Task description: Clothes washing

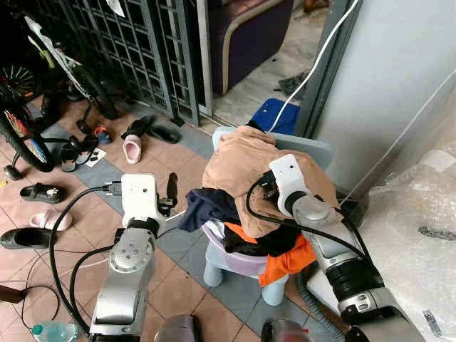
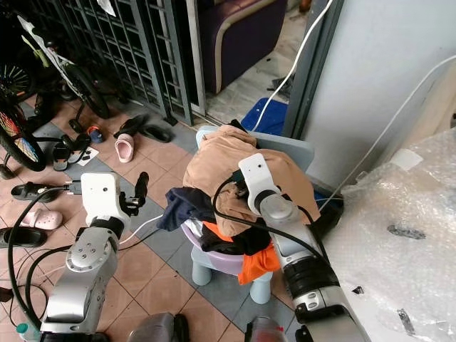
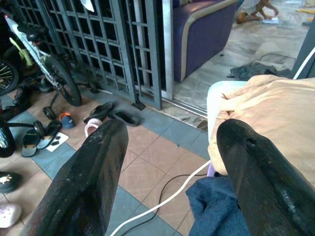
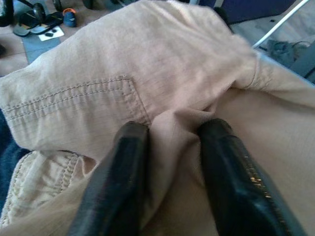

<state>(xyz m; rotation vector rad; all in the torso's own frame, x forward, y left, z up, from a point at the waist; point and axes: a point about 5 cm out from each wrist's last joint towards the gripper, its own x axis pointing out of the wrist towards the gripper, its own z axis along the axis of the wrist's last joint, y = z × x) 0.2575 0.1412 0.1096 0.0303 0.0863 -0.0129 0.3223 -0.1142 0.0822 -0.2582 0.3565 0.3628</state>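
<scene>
A: Tiled porch floor (image 1: 214, 292), metal grille at 11 o'clock, sandals scattered at 9. Where was the laundry?

B: Heaped on a small plastic chair (image 1: 235, 267) at centre, so it could be lifted off piece by piece; tan trousers (image 1: 239, 167) on top.

A: Arms?

B: Right end effector (image 4: 170, 147) reached forward, bent at the elbow, fingers pinching a fold of the trousers. Left end effector (image 3: 170, 167) hovered at 9 o'clock of the pile, fingers apart, empty.

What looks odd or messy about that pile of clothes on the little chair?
The clothes pile is heaped high on the small chair, and an orange garment spills over its front edge. The right gripper pinches the tan garment.
</scene>
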